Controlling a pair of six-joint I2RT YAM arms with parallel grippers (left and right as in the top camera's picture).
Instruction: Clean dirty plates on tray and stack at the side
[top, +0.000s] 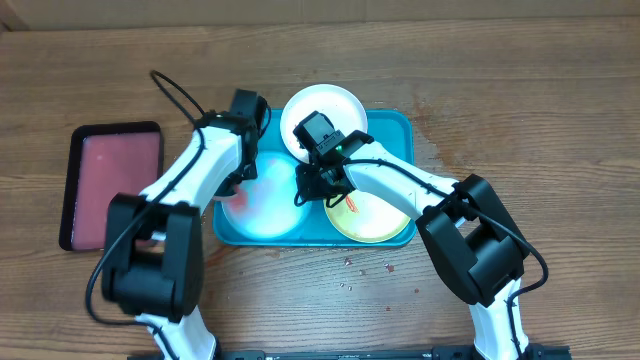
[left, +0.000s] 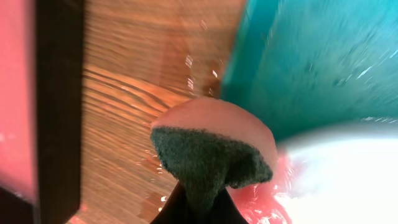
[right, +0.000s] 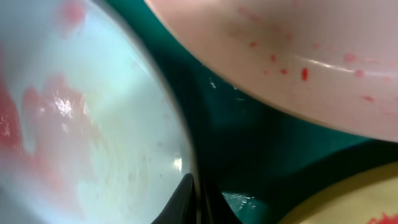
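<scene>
The teal tray (top: 405, 125) is seen from overhead in the middle of the table (top: 540, 90), with open wood to its right and front. To its left, a dark tray (top: 72, 190) with a pink inside lies near, with a strip of bare wood between them.

Three plates are held in the teal tray: a pale plate (top: 270, 215) smeared red at the left, a yellow plate (top: 375, 220) at the right, and a white plate (top: 335, 105) at the back, overhanging the far rim. Little free floor is left between them.

The left pincer (top: 238, 188) is pressed together on a sponge (left: 211, 155), green face outward, at the pale plate's left edge, raised over the tray wall. This grip is hidden from overhead.

In the right wrist view, the right pincer (right: 198, 202) is shown pinching the rim of the pale plate, beside a narrow teal gap. Red specks on the white plate are shown only there.
</scene>
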